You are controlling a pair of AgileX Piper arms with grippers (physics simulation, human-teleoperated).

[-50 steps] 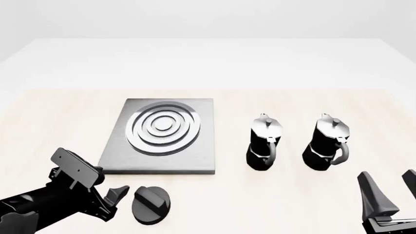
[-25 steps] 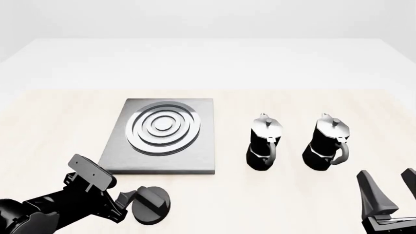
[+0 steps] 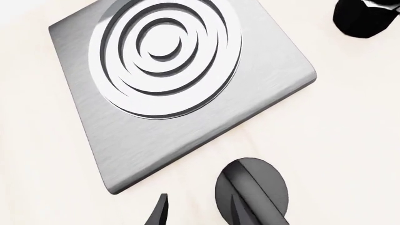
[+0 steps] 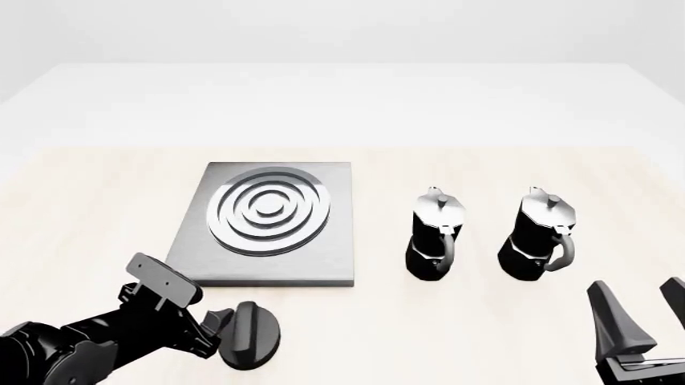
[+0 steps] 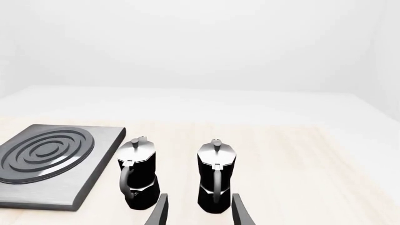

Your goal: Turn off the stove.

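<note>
Both arms were matte black: the left claw [image 4: 220, 333] carried a flat rectangular plate, the right claw [image 4: 640, 311] tapered wedge-shaped fingers.

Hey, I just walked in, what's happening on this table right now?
The left gripper is at the round black knob in front of the stove, with both its fingers to the left of the knob's raised bar; they are not gripping it. The right gripper waits open at the near right, holding nothing. Two moka pots stand upright side by side to the right of the stove, untouched.
</note>
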